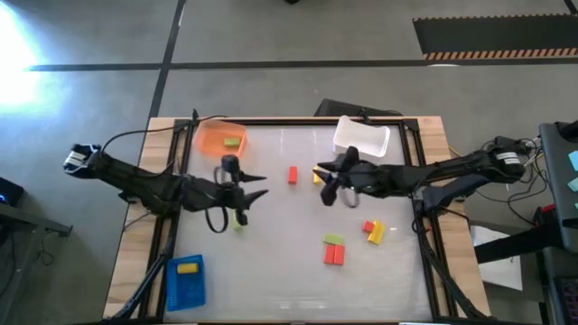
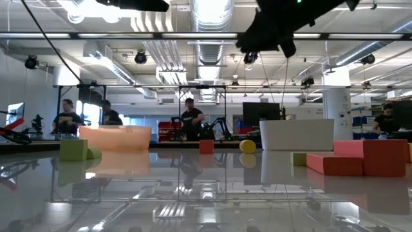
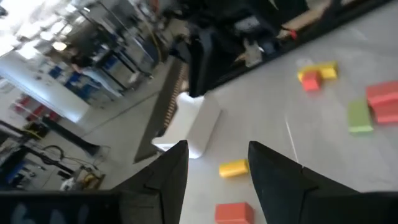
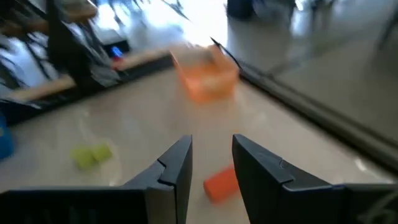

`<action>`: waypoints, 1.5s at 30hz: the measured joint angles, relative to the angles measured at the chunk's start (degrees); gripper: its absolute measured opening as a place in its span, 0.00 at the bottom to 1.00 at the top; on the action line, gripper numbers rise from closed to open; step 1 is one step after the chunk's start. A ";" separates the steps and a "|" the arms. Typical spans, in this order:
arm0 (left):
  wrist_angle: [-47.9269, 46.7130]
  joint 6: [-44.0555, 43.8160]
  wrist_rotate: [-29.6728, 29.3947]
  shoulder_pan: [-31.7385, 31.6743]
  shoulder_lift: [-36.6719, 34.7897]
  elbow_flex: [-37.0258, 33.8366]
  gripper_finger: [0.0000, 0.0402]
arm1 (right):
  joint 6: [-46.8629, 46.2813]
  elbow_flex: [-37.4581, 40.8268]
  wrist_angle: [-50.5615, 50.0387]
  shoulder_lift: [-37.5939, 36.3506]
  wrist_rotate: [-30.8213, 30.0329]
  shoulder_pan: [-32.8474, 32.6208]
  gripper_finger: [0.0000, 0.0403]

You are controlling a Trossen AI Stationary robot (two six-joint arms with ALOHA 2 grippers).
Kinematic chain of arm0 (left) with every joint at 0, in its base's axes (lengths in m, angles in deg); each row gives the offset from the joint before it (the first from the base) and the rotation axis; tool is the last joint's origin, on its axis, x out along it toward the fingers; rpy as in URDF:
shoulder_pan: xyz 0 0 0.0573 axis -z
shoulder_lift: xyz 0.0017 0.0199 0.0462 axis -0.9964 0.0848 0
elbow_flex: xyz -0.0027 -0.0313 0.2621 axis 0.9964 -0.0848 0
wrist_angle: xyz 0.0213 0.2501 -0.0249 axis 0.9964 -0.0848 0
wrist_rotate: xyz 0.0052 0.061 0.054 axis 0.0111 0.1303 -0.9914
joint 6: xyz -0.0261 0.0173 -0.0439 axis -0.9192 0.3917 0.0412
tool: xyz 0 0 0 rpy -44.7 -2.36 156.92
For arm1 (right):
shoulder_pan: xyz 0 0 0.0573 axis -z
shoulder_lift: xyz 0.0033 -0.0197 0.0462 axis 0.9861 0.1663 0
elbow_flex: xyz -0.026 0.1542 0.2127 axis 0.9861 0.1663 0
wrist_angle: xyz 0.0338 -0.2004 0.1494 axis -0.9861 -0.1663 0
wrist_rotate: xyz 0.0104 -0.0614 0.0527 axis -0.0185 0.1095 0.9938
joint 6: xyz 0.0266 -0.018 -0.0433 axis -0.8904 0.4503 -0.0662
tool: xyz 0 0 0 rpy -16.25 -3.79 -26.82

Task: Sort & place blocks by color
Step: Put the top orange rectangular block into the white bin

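My left gripper [image 1: 257,186] hovers open above the table left of centre, fingers pointing toward the table's right. A light green block [image 1: 238,219] lies just near of it. My right gripper [image 1: 320,173] is open right of centre, pointing left, and holds nothing. A red block [image 1: 293,174] lies between the two grippers; in the right wrist view this red block [image 4: 219,184] lies just beyond the fingertips. A yellow block [image 1: 317,179] lies partly under the right gripper. More blocks lie nearer: a red and yellow cluster [image 1: 371,231] and a green and red cluster [image 1: 334,250].
An orange tray [image 1: 213,134] at the far left holds a green block [image 1: 232,142]. A white tray [image 1: 361,137] stands at the far edge, right of centre. A blue tray [image 1: 185,284] at the near left corner holds a yellow block [image 1: 188,266]. People stand in the room behind the table.
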 joint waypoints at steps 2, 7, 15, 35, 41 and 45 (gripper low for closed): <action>3.95 0.09 0.08 -0.74 -2.93 -3.58 0.38 | -4.39 -4.35 -7.46 3.21 -1.99 0.00 0.24; 10.28 0.52 -0.11 -1.51 -8.76 -9.97 0.38 | -15.83 -15.53 -25.39 10.34 -3.98 1.09 0.21; 10.79 3.05 -0.14 -1.50 -15.70 -13.97 0.38 | -30.60 -29.24 -43.22 22.75 -4.05 2.89 0.23; 6.22 6.14 0.04 -1.32 -23.77 -13.99 0.38 | -37.68 -44.76 -46.46 43.23 -2.98 6.75 0.67; 6.25 6.14 0.04 -1.32 -25.28 -13.99 0.38 | -37.68 -47.75 -46.23 49.00 -3.01 8.13 0.70; 6.27 6.13 0.04 -1.32 -25.74 -13.99 0.38 | -37.02 -50.43 -46.38 52.47 -2.41 8.73 0.70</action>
